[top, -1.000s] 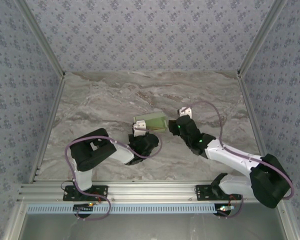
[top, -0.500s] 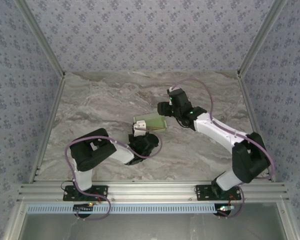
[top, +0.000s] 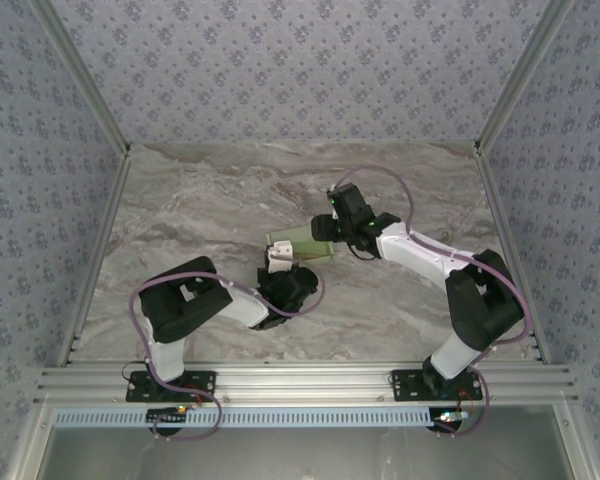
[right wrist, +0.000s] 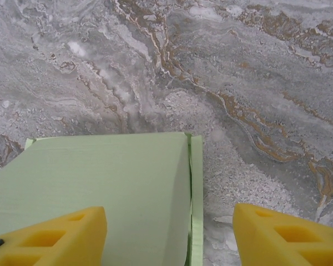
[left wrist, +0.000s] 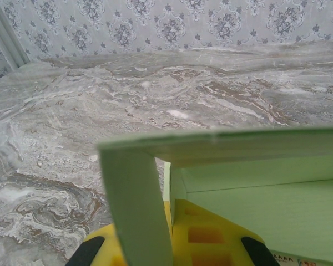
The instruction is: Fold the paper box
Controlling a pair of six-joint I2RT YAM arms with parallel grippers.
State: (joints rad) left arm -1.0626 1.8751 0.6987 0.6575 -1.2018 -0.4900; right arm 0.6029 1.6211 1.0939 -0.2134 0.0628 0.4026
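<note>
You have the marble table (top: 210, 200) spread across the whole work area, hemmed in by patterned walls (top: 300, 70) at 9, 12 and 3 o'clock, with the metal rail (top: 300, 385) along its 6 o'clock edge. The right arm (top: 430, 262) reaches in from 4 o'clock, bent sharply at the elbow, and the left arm (top: 195, 305) comes from 7 o'clock, folded low over the table. Between them, about at the middle of the table, sits the paper box (top: 302, 243), a pale green card shape already standing up into a small rectangular body. Your left gripper (top: 278, 262) is at the box's 7 o'clock corner. In the left wrist view the left gripper (left wrist: 150, 246) has one yellow finger (left wrist: 211, 238) inside the paper box (left wrist: 250, 188) and the other outside, pinched together on an upright card wall. Your right gripper (top: 325, 228) is at the box's 2 o'clock end. In the right wrist view the right gripper (right wrist: 169, 238) has its jaws spread wide apart, one finger (right wrist: 50, 238) over the flat top of the paper box (right wrist: 100, 183) and the other over bare marble; you cannot tell whether either touches the card.
</note>
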